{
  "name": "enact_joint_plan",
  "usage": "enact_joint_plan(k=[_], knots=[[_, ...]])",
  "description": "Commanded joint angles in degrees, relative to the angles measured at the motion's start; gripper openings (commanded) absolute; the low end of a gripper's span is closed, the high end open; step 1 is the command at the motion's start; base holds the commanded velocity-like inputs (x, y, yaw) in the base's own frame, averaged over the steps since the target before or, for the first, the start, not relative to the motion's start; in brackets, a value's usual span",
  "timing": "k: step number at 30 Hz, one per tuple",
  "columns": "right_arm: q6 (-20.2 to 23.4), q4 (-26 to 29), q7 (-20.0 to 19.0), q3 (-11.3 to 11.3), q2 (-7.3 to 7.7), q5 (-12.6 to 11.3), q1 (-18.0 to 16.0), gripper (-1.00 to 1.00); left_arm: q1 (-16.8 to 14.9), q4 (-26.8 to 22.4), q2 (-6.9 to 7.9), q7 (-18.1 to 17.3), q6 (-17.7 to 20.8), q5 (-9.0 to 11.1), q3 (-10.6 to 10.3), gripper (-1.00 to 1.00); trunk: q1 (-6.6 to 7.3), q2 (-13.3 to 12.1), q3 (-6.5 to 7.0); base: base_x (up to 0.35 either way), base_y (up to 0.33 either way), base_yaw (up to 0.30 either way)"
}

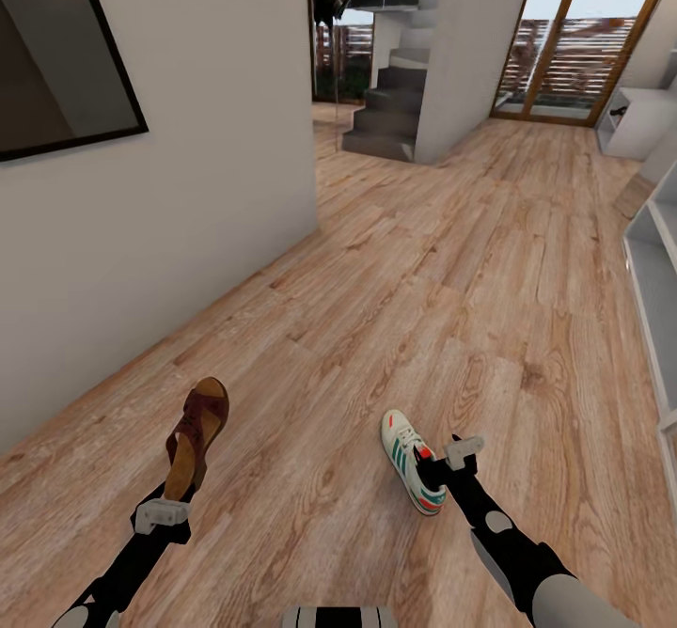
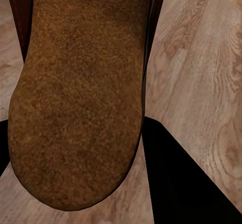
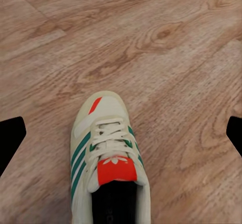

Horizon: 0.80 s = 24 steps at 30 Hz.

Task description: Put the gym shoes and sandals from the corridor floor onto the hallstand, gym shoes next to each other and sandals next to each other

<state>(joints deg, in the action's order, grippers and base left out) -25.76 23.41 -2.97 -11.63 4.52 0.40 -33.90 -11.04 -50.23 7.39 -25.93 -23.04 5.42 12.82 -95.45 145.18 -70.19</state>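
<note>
A dark brown sandal [image 1: 197, 435] hangs above the corridor floor [image 1: 395, 327], heel end down, with my left gripper [image 1: 172, 504] shut on it. In the left wrist view its tan insole [image 2: 75, 93] sits close, a black finger [image 2: 174, 176] beside it. One cream gym shoe [image 1: 412, 459] with green stripes lies on the planks at lower right. My right gripper [image 1: 440, 466] is open over its heel. Seen from the right wrist, the gym shoe [image 3: 108, 158] lies between widely spread fingertips [image 3: 10, 136]. The pale grey hallstand [image 1: 658, 308] runs along the right edge.
A white wall [image 1: 160, 233] with dark framed pictures bounds the left. Grey stairs [image 1: 385, 111] and a white pillar stand at the back, with a glazed door [image 1: 564, 36] beyond. A low white unit [image 1: 644, 125] sits far right.
</note>
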Motion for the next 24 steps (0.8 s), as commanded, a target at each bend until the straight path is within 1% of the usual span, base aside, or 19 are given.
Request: enact_joint_plan(k=[1,12,22,24], knots=[[-0.17,-0.03,-0.12,-0.05,0.02,0.03,-0.03,1.00,-0.03,0.04,-0.01,-0.54,0.01,0.38,0.09,-1.00,0.01,0.02,-0.07,0.000,0.000,0.000],[-0.17,-0.03,-0.17,-0.18,0.05,0.05,0.03,1.00,-0.04,0.04,-0.01,-0.56,0.01,0.38,0.10,-1.00,0.01,0.02,-0.33,0.000,0.000,0.000],[-0.17,-0.12,-0.18,-0.23,0.05,0.05,0.04,1.00,-0.03,0.04,-0.01,-0.57,0.01,0.38,0.10,-1.00,0.01,0.02,-1.05,0.000,0.000,0.000],[-0.17,-1.20,-0.14,-0.21,0.05,0.06,0.01,1.00,-0.03,0.04,-0.01,-0.59,0.01,0.38,0.10,-1.00,0.01,0.02,-1.22,0.000,0.000,0.000]])
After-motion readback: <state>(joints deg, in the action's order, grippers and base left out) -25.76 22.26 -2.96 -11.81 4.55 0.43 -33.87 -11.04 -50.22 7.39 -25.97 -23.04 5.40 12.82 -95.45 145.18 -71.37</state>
